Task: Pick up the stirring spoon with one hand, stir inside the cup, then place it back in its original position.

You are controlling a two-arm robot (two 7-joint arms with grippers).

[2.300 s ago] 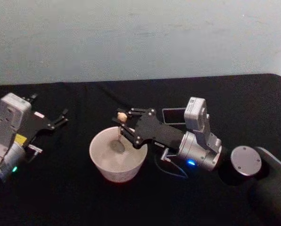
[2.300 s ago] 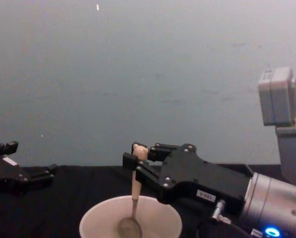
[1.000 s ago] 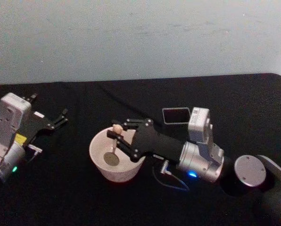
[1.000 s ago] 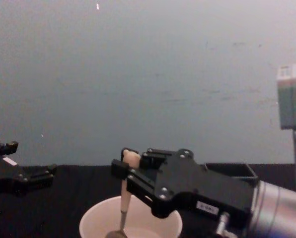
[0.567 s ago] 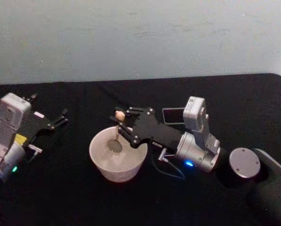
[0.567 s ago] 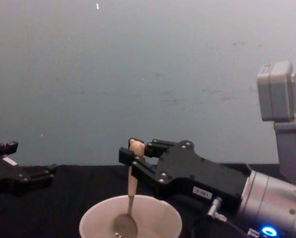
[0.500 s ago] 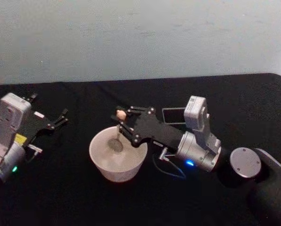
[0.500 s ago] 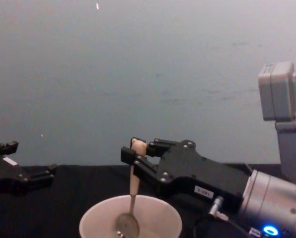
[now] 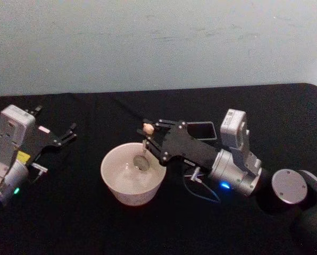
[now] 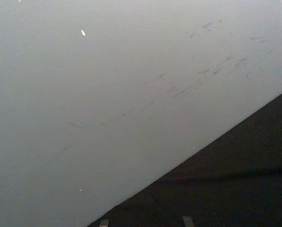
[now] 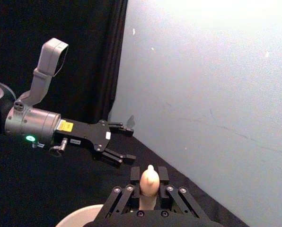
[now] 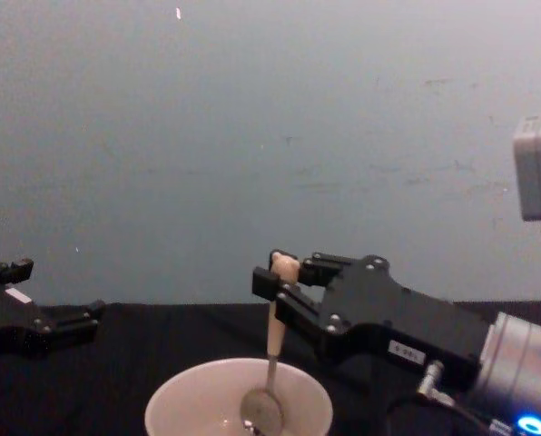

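**Black table, spoon down in the cup**

Black cloth covers the table before a pale grey-blue wall. Near the middle stands the wide, round cream-white cup, and the right gripper reaches over its right rim, two black fingers pinching the small beige bear-headed stirring spoon just under the head. The spoon hangs nearly upright, its shiny bowl low inside the cup's right side. Stirring looks to be the step in hand: small circles, bowl clear of the thin wall, so the cup neither slides nor tips. The dark grey square holder waits farther back, just behind the gripper. The left gripper rests at the table's left edge, fingers spread.

The chest view gives the bowl's depth in the cup, the head view the holder's place, the right wrist view the grip on the handle.
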